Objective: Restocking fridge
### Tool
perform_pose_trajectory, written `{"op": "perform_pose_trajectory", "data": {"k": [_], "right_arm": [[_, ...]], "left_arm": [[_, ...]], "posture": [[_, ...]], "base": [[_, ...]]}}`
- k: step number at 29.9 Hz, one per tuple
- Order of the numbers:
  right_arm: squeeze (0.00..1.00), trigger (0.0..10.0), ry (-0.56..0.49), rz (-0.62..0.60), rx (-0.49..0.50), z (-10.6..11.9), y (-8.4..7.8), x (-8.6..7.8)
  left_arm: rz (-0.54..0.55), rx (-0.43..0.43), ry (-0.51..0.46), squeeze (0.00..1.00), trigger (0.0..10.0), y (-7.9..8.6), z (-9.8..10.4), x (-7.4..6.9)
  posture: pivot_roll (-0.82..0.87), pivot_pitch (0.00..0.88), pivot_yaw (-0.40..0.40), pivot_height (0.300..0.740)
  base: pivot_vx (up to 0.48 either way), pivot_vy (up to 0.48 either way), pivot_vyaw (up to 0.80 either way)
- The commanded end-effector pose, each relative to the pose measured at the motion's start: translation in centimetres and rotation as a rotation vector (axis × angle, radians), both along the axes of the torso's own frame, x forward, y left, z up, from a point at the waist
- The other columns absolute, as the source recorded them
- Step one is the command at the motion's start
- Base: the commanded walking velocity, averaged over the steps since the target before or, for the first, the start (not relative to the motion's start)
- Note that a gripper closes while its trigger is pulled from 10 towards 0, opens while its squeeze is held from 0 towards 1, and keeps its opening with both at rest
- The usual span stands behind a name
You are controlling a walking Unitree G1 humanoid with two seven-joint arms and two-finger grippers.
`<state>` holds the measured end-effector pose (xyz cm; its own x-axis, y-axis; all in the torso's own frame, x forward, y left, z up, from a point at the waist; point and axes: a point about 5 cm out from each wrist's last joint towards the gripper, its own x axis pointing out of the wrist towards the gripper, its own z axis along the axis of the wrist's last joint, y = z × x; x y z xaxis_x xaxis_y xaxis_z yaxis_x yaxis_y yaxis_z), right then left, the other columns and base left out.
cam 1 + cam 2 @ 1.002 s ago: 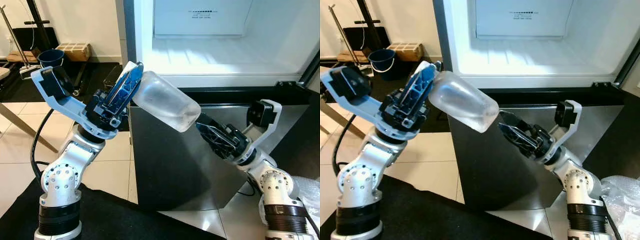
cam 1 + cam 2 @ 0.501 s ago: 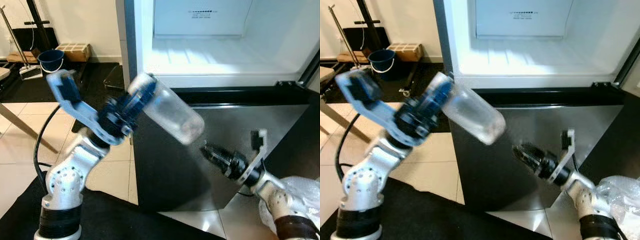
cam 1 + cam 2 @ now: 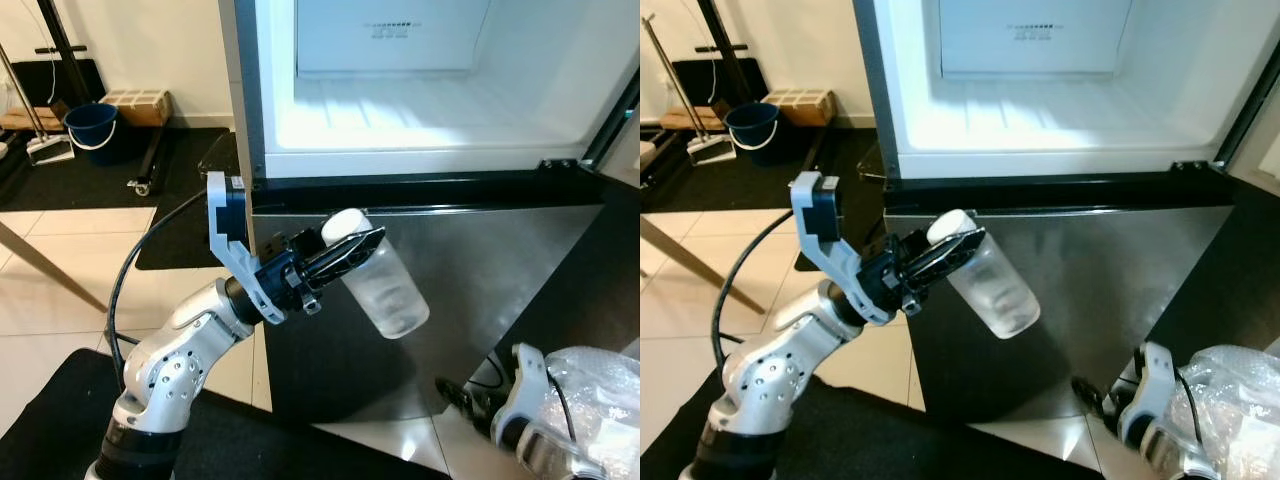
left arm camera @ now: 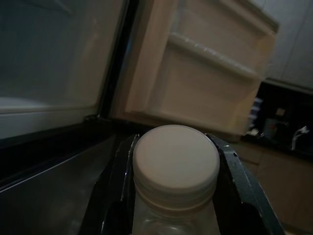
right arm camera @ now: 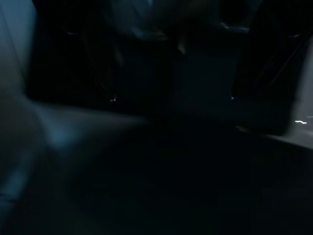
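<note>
the right gripper drops away to the lower right, its fingers unreadable; the left gripper now alone clenches the jar at centre frame, ready for the fridge.

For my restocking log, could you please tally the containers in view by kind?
Clear plastic jar with white lid, held in the left hand: 1
Blue plastic bucket: 1
Brown cardboard box: 1
Total: 3
</note>
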<state>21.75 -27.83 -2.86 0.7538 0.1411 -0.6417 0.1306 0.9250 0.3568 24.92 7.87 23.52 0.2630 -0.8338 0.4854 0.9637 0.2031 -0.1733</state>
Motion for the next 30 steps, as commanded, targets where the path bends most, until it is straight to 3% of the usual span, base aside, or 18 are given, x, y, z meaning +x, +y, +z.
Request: {"op": "perform_pose_trajectory", "data": {"k": [1,5,13,15,17,20,22,23,26,30], "right_arm": [[0.00,10.0,0.115,-0.072,-0.076,-1.7,-0.2,-2.0],[0.00,10.0,0.232,-0.093,-0.134,-3.5,0.3,-4.3],[0.00,10.0,0.347,-0.053,-0.170,-5.2,1.7,-6.9],[0.00,10.0,0.383,-0.023,-0.183,-5.7,2.2,-7.6],[0.00,10.0,0.383,-0.023,-0.183,-5.7,2.2,-7.6],[0.00,10.0,0.412,0.005,-0.199,-6.1,2.7,-8.3],[0.00,10.0,0.438,0.020,-0.218,-6.5,3.0,-9.0],[0.00,10.0,0.438,0.020,-0.218,-6.5,3.0,-9.0],[0.00,10.0,0.446,0.026,-0.227,-6.6,3.1,-9.2],[0.00,10.0,0.449,0.033,-0.238,-6.6,3.1,-9.2]], "left_arm": [[0.027,0.038,-0.020,0.00,10.0,-0.2,-0.4,0.1],[0.064,0.126,-0.012,0.00,10.0,-0.7,-1.9,0.4],[0.063,0.251,-0.001,0.00,10.0,-1.6,-4.0,0.2],[0.057,0.318,0.000,0.00,10.0,-1.8,-5.2,0.1],[0.057,0.318,0.000,0.00,10.0,-1.8,-5.2,0.1],[0.057,0.385,0.019,0.00,10.0,-1.9,-6.6,0.0],[0.090,0.539,0.063,0.00,10.0,-1.5,-10.2,0.2],[0.090,0.539,0.063,0.00,10.0,-1.5,-10.2,0.2],[0.111,0.620,0.104,0.00,10.0,-1.1,-12.7,0.0],[0.123,0.637,0.117,0.00,10.0,-1.0,-13.4,-0.1]], "posture": [[0.00,0.000,-0.002,0.740],[0.00,0.000,-0.004,0.740],[0.00,0.000,-0.006,0.740],[-0.01,0.000,-0.009,0.740],[-0.01,0.000,-0.009,0.740],[-0.01,0.000,-0.009,0.740],[0.00,0.000,-0.006,0.740],[0.00,0.000,-0.006,0.740],[0.00,0.000,-0.006,0.740],[0.00,0.000,-0.006,0.740]], "base": [[0.000,0.000,0.00],[0.000,0.000,-0.59],[0.000,0.000,-0.79],[0.000,0.000,-0.79],[0.000,0.000,-0.79],[0.000,0.000,-0.79],[0.000,0.000,-0.79],[0.000,0.000,-0.79],[0.000,0.000,-0.79],[0.000,0.000,-0.79]]}}
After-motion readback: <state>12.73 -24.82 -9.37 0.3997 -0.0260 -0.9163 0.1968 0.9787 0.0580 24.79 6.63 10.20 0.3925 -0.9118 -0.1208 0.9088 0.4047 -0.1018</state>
